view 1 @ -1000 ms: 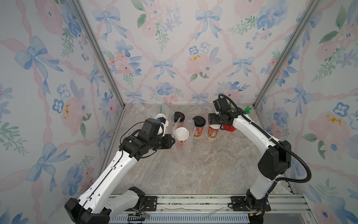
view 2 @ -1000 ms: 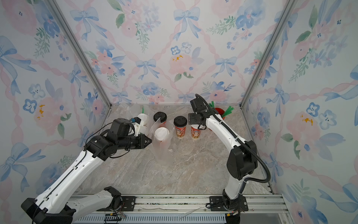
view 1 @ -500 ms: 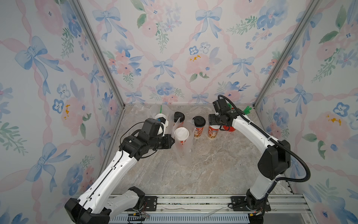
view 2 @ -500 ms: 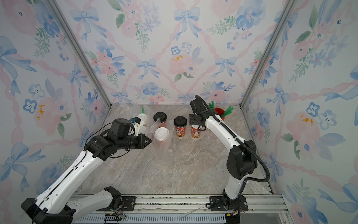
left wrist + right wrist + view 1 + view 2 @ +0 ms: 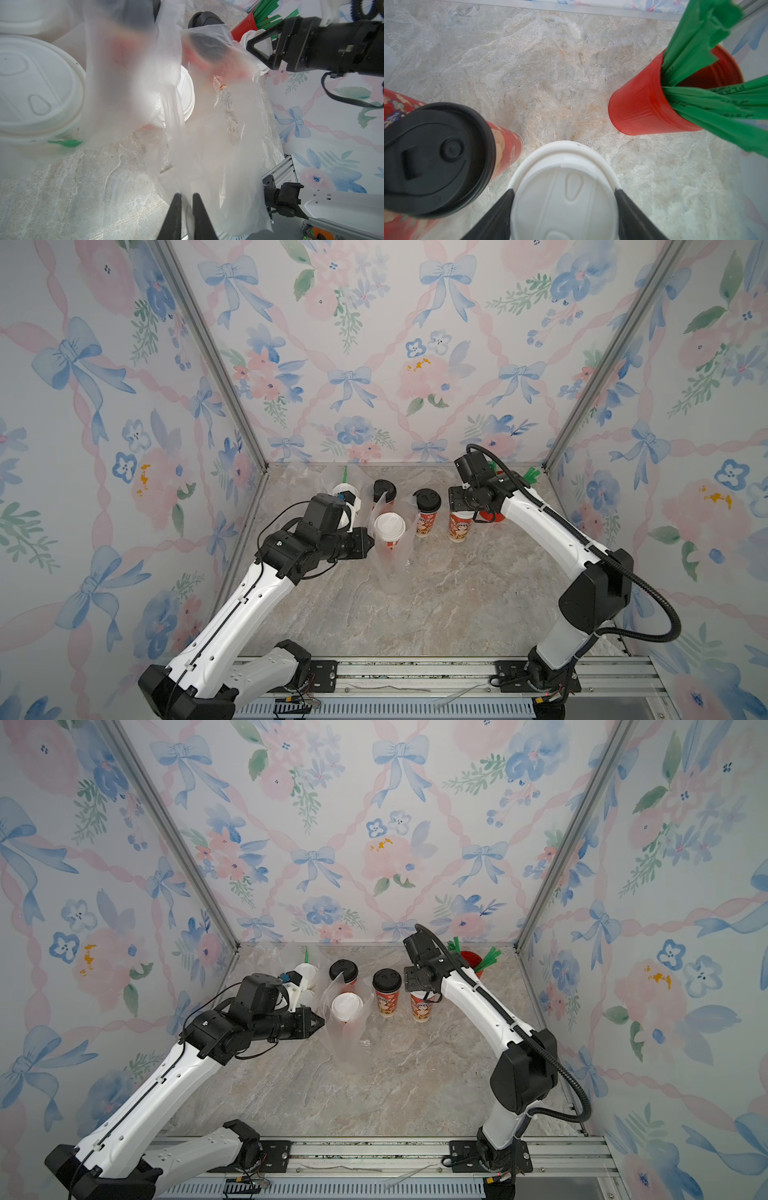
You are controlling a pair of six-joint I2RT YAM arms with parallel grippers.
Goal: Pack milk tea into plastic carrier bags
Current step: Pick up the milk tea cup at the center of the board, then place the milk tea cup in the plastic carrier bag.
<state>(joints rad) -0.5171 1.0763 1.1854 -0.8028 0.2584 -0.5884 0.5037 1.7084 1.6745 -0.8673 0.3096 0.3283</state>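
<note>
A clear plastic carrier bag stands open mid-table with a white-lidded milk tea cup inside it. My left gripper is shut on the bag's near edge, and the film shows pinched between the fingers. A black-lidded milk tea cup stands to the bag's right. Further right is a red printed milk tea cup. My right gripper comes down over this cup, with a finger against each side of its white lid. The cup stands on the table.
Another black-lidded cup and a white-lidded cup stand behind the bag among more clear plastic. A plain red cup of green straws stands close behind my right gripper, near the back right corner.
The right gripper's jaws have narrowed onto the white-lidded cup. The left arm and the bag have stayed in place.
</note>
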